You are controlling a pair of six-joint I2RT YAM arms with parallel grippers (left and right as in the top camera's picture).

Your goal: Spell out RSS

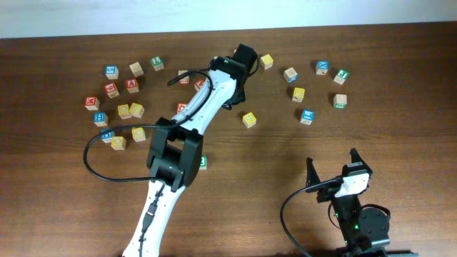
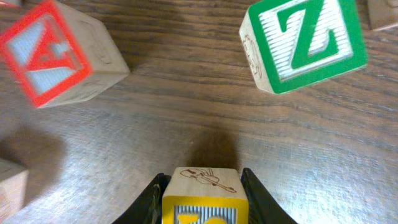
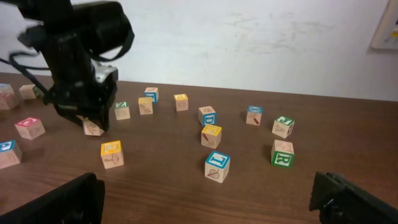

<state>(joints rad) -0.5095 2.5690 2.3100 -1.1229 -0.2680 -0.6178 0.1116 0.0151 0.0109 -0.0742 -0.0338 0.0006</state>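
- Your left gripper (image 2: 201, 198) is clamped on a yellow cube (image 2: 200, 182) at the far middle of the table (image 1: 400, 157).
- Its wrist view shows a green Z cube (image 2: 305, 40) and a red cube (image 2: 56, 53) ahead, both apart from it.
- Your right gripper (image 1: 333, 166) sits near right, fingers apart, empty.
- The R cube (image 3: 283, 154) lies on the right, beyond that gripper.

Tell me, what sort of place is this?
Most likely a robotics lab or test bench. Two cabled robot arms, the left arm and the right arm, sit at a brown wooden table strewn with wooden letter cubes, and a bare white wall stands behind.
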